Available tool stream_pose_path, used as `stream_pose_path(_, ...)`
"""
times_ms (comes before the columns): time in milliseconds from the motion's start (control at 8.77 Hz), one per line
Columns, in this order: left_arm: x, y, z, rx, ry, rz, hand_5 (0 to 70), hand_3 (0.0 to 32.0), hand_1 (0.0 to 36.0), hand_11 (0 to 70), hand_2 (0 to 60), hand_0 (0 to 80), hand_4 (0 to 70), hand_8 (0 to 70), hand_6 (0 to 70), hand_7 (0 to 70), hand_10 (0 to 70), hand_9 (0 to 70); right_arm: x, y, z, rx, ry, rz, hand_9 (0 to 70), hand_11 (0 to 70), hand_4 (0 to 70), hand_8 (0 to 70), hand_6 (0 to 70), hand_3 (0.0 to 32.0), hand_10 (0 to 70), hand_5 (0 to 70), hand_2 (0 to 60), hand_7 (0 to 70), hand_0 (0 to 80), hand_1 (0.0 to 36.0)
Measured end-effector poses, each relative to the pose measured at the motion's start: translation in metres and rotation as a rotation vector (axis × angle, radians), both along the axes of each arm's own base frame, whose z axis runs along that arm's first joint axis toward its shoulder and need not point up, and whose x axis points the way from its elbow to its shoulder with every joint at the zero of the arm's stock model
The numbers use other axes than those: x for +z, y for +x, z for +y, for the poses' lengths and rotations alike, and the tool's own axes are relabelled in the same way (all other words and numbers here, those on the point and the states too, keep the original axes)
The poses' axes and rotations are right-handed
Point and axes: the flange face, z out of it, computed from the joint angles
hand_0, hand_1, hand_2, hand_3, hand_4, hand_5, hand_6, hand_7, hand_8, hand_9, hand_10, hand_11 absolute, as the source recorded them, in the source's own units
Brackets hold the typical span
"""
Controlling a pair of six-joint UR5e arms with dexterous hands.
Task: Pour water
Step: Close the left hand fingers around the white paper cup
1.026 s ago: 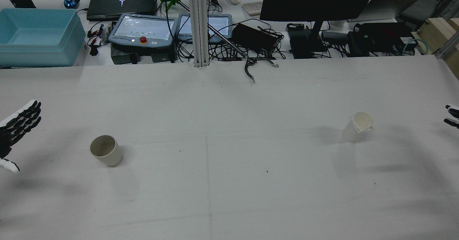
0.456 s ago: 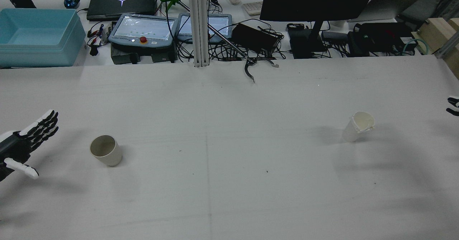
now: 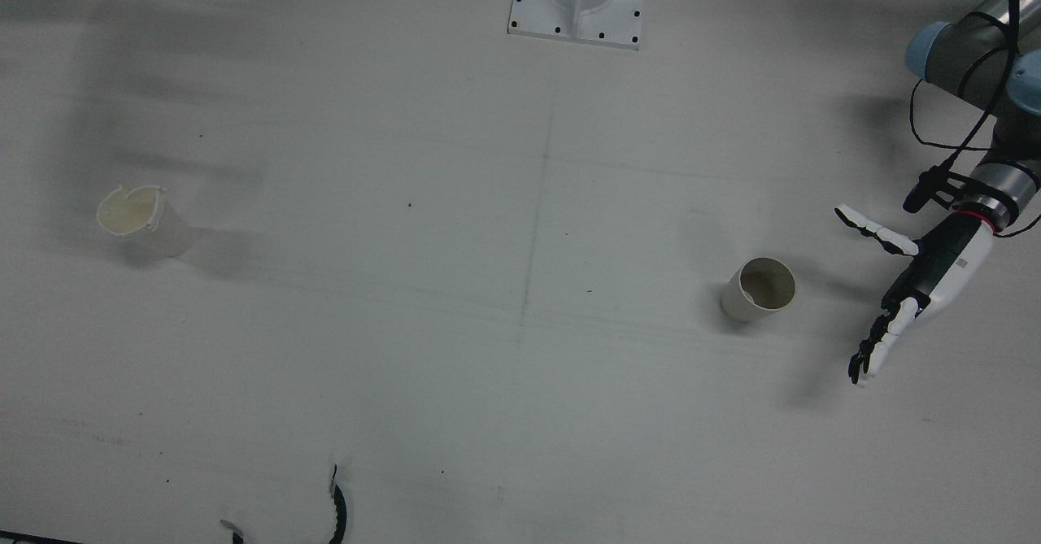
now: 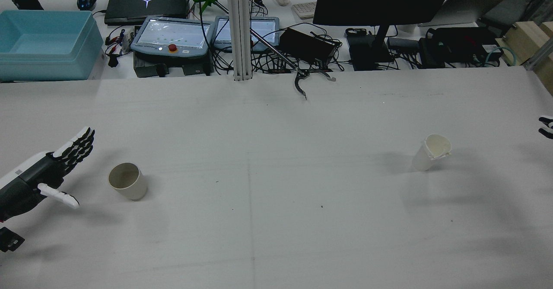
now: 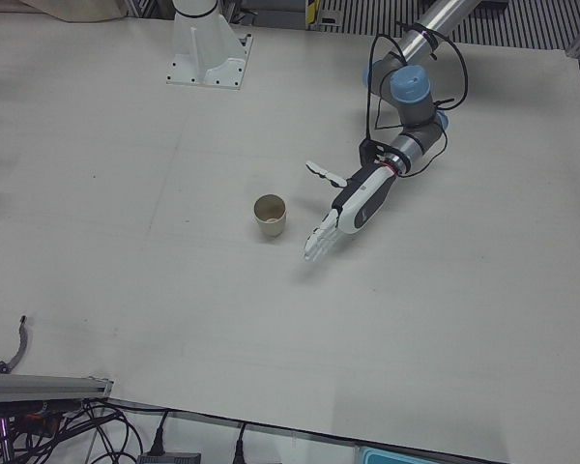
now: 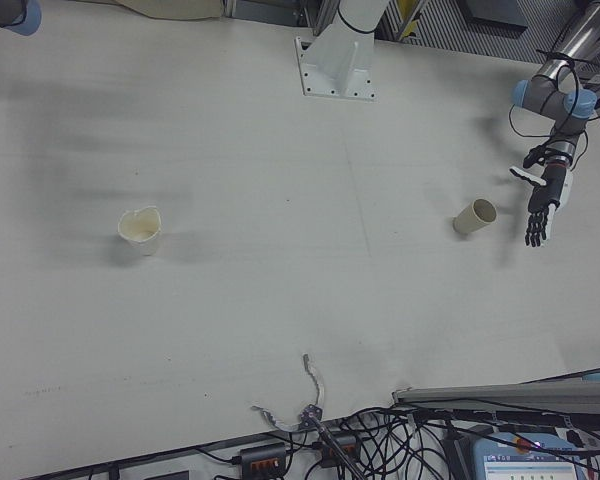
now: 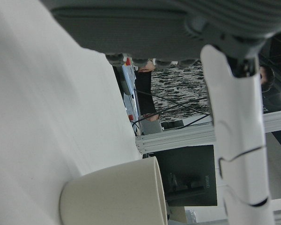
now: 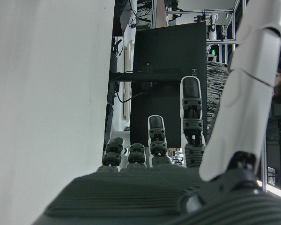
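Standing upright, mouth up, the beige cup (image 4: 127,181) sits beside the left hand (image 4: 52,170), fingers (image 4: 80,146) spread, empty.

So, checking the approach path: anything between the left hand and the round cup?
Nothing: front view shows bare table between the open left hand and the round cup.

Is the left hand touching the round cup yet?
Apart. The front view shows bare table between the left hand and the round cup.

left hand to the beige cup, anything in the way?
Nothing visible. The open left hand sits beside the beige cup, apart from it, with only bare table between them. The white spouted cup stands far across the table.
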Motion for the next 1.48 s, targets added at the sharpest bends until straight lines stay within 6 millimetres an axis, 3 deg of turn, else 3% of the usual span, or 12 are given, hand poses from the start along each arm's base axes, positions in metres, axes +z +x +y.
stream_pose_path(114,-0.008,0.008,-0.003,-0.008,0.022,-0.006,0.0,3.2,16.2,2.8,0.0,56.3,0.0,0.0,0.0,0.0,0.2,0.0,0.000,0.000,0.000,-0.001,-0.001,0.000,6.1,11.2,40.0,6.5,17.0,0.0,6.7,14.6,0.7,19.3,57.3,17.5)
stream_pose_path(342,-0.010,0.021,0.002,-0.045,0.024,0.004,0.0,2.4,16.5,2.8,0.0,56.8,0.4,0.0,0.0,0.0,0.1,0.0,0.001,0.000,0.003,-0.001,-0.003,0.001,5.7,10.7,39.5,6.2,16.6,0.0,6.3,14.6,0.1,19.0,57.5,17.6)
stream_pose_path(684,0.000,0.032,0.011,-0.054,0.003,0.002,0.0,0.8,20.9,3.5,0.0,61.2,1.7,0.0,0.0,0.1,0.4,0.0,0.001,0.001,0.005,-0.002,-0.004,0.001,5.6,10.5,37.9,6.1,15.4,0.0,6.2,13.7,0.0,18.2,57.3,17.5)
stream_pose_path(1026,0.007,0.035,0.013,-0.043,-0.009,-0.004,0.0,0.2,25.7,4.5,0.0,70.8,1.6,0.0,0.0,0.7,0.7,0.0,0.001,0.001,0.005,-0.003,-0.003,0.002,6.1,11.5,38.1,6.4,15.5,0.0,6.9,13.8,0.0,18.5,57.3,17.3)
stream_pose_path(1482,0.003,0.044,0.015,-0.030,-0.010,-0.019,0.0,0.0,24.6,4.2,0.0,66.1,2.1,0.0,0.0,0.9,0.6,0.0,0.003,0.000,0.005,-0.004,-0.005,0.003,6.4,12.5,38.2,6.7,15.9,0.0,7.6,13.9,0.0,18.7,56.9,16.9)
